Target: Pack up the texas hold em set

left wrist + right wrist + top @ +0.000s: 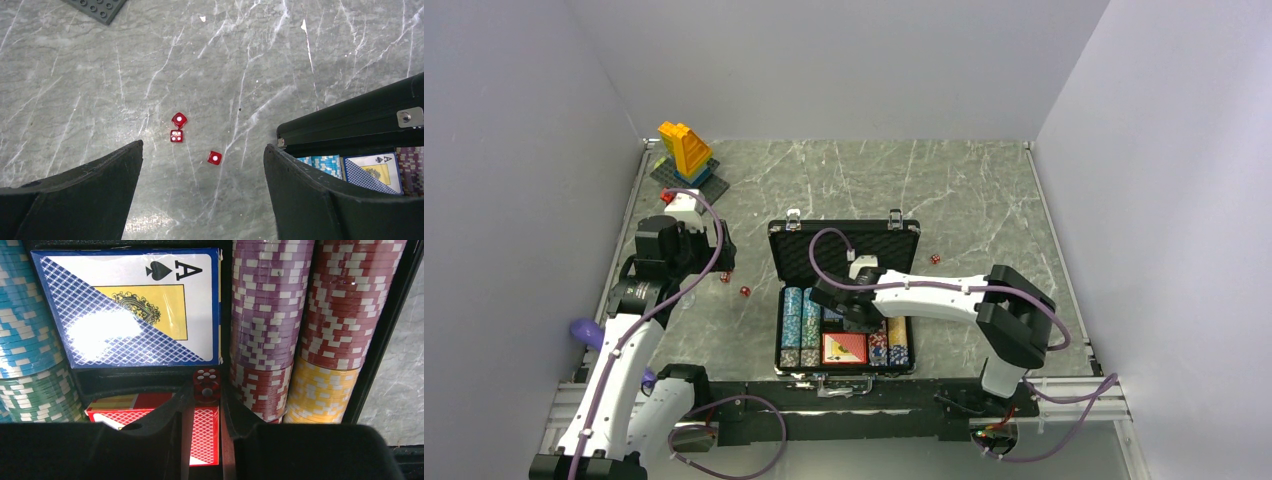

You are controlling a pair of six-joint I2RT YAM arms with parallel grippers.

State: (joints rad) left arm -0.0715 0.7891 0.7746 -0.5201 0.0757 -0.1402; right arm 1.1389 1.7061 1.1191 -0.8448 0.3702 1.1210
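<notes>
Right gripper (pixel 206 399) pinches a red die (pixel 206 381) inside the open case (pixel 879 245), between the blue deck (pixel 125 305) and red deck (pixel 202 432). Left gripper (pixel 202 150) hangs wide open over three dice (pixel 176 136) on the table (pixel 75 100) beside the case.

Between the wide-apart jaws of the left gripper (pixel 202 150) the desk (pixel 75 90) is bare but for a touching pair of dice (pixel 175 136) and a third die (pixel 214 157) near them. Just beside one finger (pixel 320 200) rises the case (pixel 350 115) wall. A brick tower (pixel 686 152) stands near, behind that gripper.

Inside the case, chip rows (pixel 270 315) crowd both sides of the right gripper (pixel 206 397). Its jaws are pinched on a red die (pixel 206 382) over the slim gap between the blue deck (pixel 125 305) and red deck (pixel 202 435). The right arm (pixel 934 292) bars the case's right half from above. Beyond the upright lid (pixel 844 245) the desk lies open, save a lone die (pixel 934 260).
</notes>
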